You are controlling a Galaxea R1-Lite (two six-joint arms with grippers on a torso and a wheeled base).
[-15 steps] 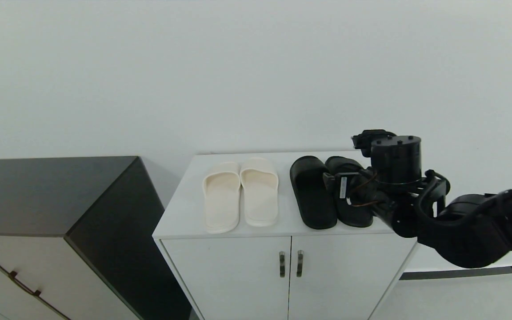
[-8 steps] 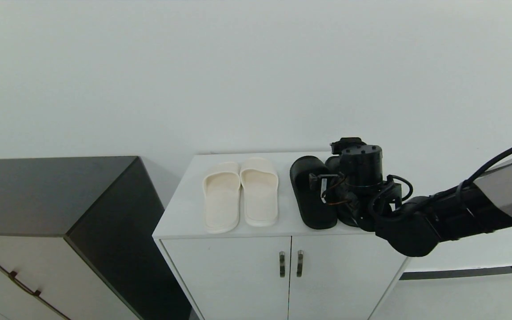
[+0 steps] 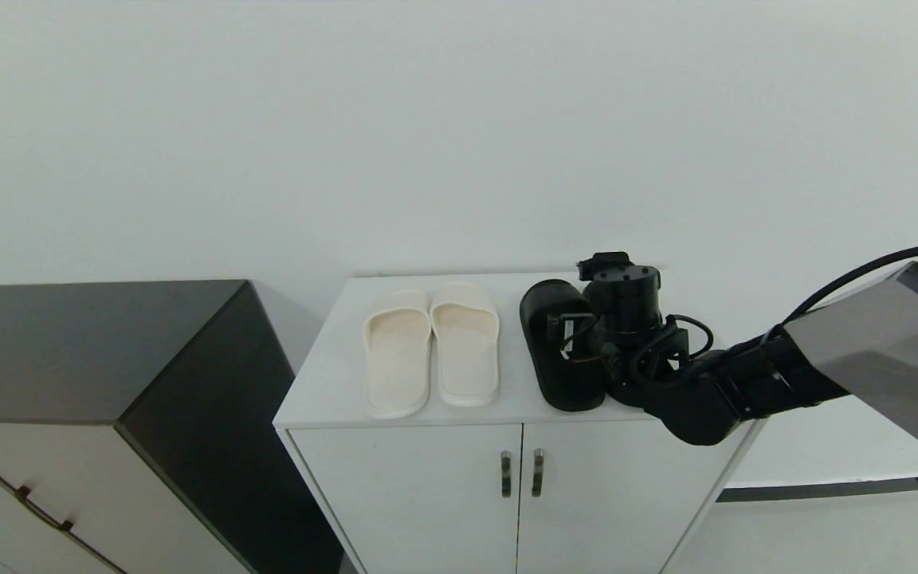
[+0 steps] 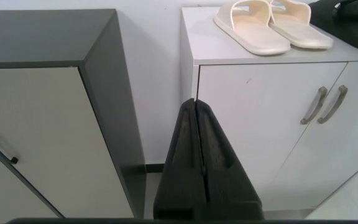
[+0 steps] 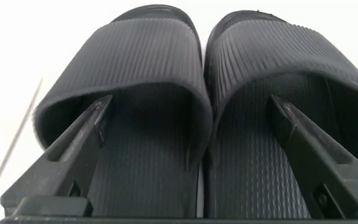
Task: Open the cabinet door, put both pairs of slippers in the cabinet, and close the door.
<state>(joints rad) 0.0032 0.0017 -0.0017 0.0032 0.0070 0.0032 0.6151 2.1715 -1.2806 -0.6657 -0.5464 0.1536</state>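
Black and ribbed across the straps, the black slippers (image 3: 559, 351) lie right under your right gripper (image 5: 191, 102). Its fingers (image 5: 73, 162) are spread wide, one over each footbed, grasping nothing; whether they touch the soles you cannot tell. In the head view that pair sits on top of the white cabinet (image 3: 319, 391), at 3 o'clock of the cream slippers (image 3: 431, 347), toes toward 12. The doors (image 3: 411, 502) are closed, the handles (image 3: 505, 473) side by side at 6 o'clock of the slippers, so both pairs are on the cabinet, not in it. Your left gripper (image 4: 196, 104) is clenched on nothing, low before the gap between the white cabinet and the dark cabinet (image 3: 68, 343) at its 9 o'clock.
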